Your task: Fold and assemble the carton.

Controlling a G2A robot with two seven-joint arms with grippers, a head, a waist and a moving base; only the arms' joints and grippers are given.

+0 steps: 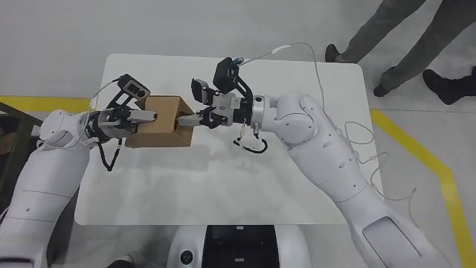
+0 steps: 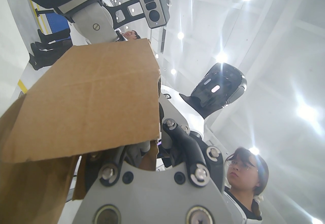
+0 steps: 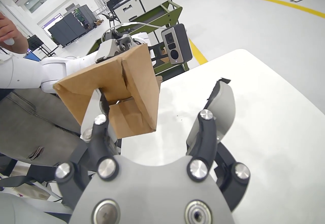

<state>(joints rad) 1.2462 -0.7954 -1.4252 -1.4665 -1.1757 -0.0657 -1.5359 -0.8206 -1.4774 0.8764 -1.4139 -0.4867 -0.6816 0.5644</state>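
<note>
Right gripper sits closest to the lens, fingers spread wide and grasping nothing. One finger pokes into the open end of the carton, against an inner flap. The other, black-padded, hangs free over the table.

Carton: brown, centre-left in the top view, near the table's left edge. It is held well above the surface.

Left gripper is at the carton's left end. It looks clenched on a wall there, though a panel hides its fingertips in the left wrist view.

Progress, as judged: the body is squared into a box shape. At the end facing the right gripper the flaps are partly folded in, with a gap between them and one side flap standing out. Roughly midway. That end is not yet closed, and the remaining flaps need pressing in and tucking.
</note>
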